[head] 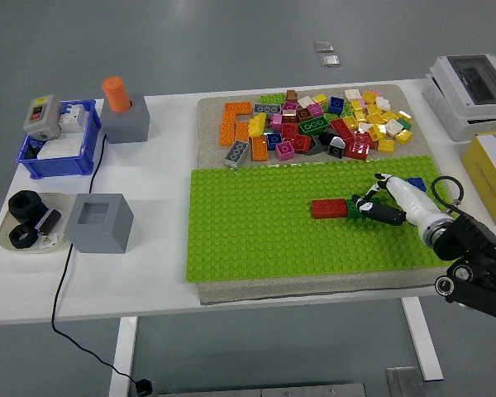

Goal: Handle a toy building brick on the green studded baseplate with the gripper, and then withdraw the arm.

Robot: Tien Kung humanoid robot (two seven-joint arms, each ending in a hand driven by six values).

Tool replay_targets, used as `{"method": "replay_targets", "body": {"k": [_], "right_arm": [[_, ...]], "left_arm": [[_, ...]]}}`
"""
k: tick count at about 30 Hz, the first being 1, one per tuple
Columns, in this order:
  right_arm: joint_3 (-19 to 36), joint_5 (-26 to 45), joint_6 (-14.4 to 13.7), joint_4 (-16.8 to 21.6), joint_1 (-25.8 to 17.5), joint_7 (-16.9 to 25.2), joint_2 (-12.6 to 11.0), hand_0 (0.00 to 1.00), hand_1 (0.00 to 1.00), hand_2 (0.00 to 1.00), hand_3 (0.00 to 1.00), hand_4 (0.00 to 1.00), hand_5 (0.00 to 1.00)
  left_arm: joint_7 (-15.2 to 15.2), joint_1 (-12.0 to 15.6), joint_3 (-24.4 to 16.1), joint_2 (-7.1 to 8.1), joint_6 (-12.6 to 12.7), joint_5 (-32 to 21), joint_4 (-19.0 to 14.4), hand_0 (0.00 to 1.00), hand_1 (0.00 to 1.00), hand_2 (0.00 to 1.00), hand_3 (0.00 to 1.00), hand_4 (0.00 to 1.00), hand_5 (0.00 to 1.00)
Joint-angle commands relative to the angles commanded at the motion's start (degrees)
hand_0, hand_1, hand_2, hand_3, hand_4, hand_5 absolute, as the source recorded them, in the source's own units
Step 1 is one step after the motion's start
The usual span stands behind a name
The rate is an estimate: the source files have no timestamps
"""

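Red brick (pixel 329 208) lies flat on green baseplate (pixel 248 231).

- No word, number or brand can be made out anywhere on the table
- The grey switch box (pixel 41 115) on the blue bin (pixel 56 155) carries a small red and yellow mark on top, too blurred to read
- A grey brick (pixel 236 152) at the left of the brick pile (pixel 314 124) shows pale ring shapes on its face, as do a dark green brick (pixel 313 126) and another grey brick (pixel 267 108); these are marks, not letters
- The yellow box (pixel 493 175) at the right edge shows no lettering on its visible side
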Motion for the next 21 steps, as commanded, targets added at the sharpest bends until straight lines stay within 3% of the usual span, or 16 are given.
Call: {"method": "replay_targets", "body": {"k": [21], "right_arm": [[-0.13, 0.59, -0.37, -1.23, 0.47, 0.6, 0.29, 0.961, 0.914, 0.965, 0.649, 0.641, 0.692]], "left_arm": [[-0.01, 0.07, 0.01, -0.06, -0.07, 0.15, 0.0, 0.8, 0.836, 0.828, 0.856, 0.943, 0.615]]}}
